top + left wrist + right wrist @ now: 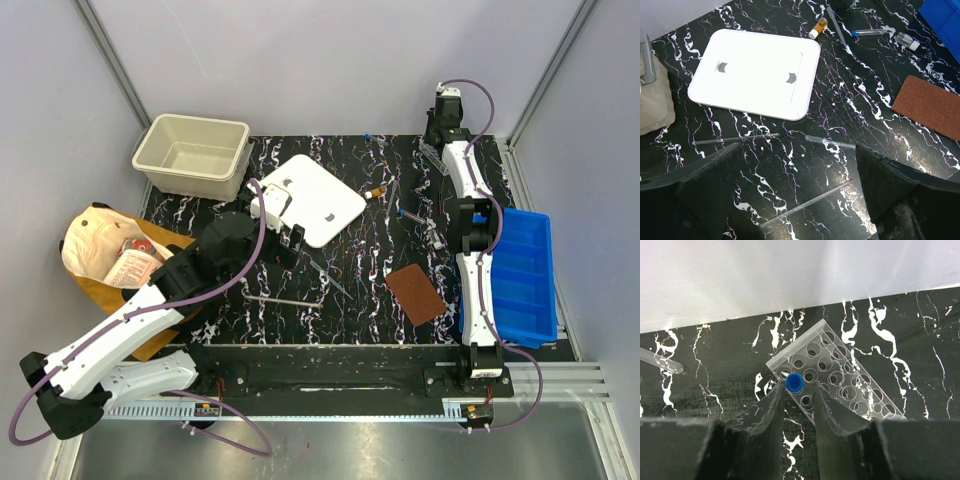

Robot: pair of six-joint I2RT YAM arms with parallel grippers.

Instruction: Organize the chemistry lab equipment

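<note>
Over the rack (855,385), right gripper (799,390) narrowly brackets a blue-capped tube (794,382), perhaps gripping; left gripper (799,150) wide

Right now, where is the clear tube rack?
Right wrist view: the clear tube rack lies near the centre, near the back wall, under the right fingers, with a blue-capped tube at its corner.
</note>
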